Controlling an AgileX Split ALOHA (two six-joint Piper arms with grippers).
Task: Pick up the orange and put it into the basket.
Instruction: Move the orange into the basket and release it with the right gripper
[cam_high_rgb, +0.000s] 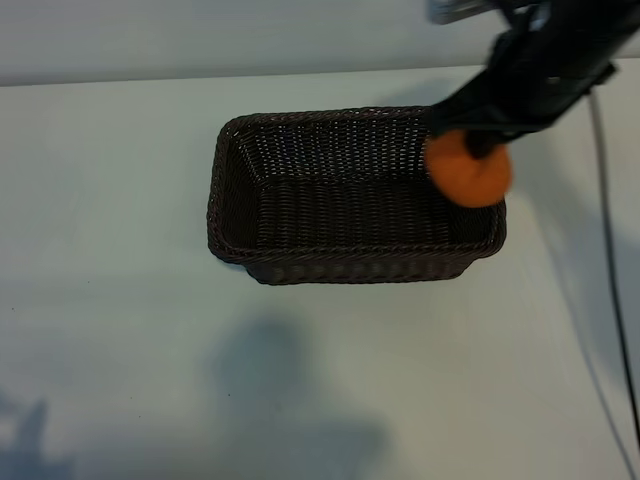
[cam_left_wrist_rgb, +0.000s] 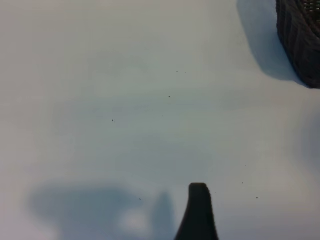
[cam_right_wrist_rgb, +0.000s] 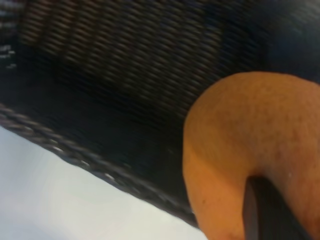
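Orange (cam_high_rgb: 470, 180): bright, round, slightly blurred in the exterior view; the right wrist view shows dimpled matte skin (cam_right_wrist_rgb: 250, 135) at close range.
Where it is: held in the air over the right end of the basket (cam_high_rgb: 232, 200), above the rim there and not resting on the weave.
Right gripper (cam_high_rgb: 478, 140): reaching in from the upper right of the exterior view, jaws closed narrowly on the orange; one dark finger (cam_right_wrist_rgb: 265, 210) lies against the fruit's skin.
Basket: dark brown woven wicker, rectangular with rounded corners and a braided rim, its long axis running left to right across the table (cam_high_rgb: 120, 330); inside, only weave shows.
Left gripper (cam_left_wrist_rgb: 198, 212): out of the exterior view; one dark fingertip shows over bare table in its own wrist view, jaws standing wide with nothing between them, a corner of the basket (cam_left_wrist_rgb: 300, 40) at the edge.
Hard to make out: the orange's top is covered by the gripper, so its puckered end and which way it faces cannot be told; the right arm is cut off by the frame edge.
Cable (cam_high_rgb: 610, 250): a thin dark line runs down the table's right side.
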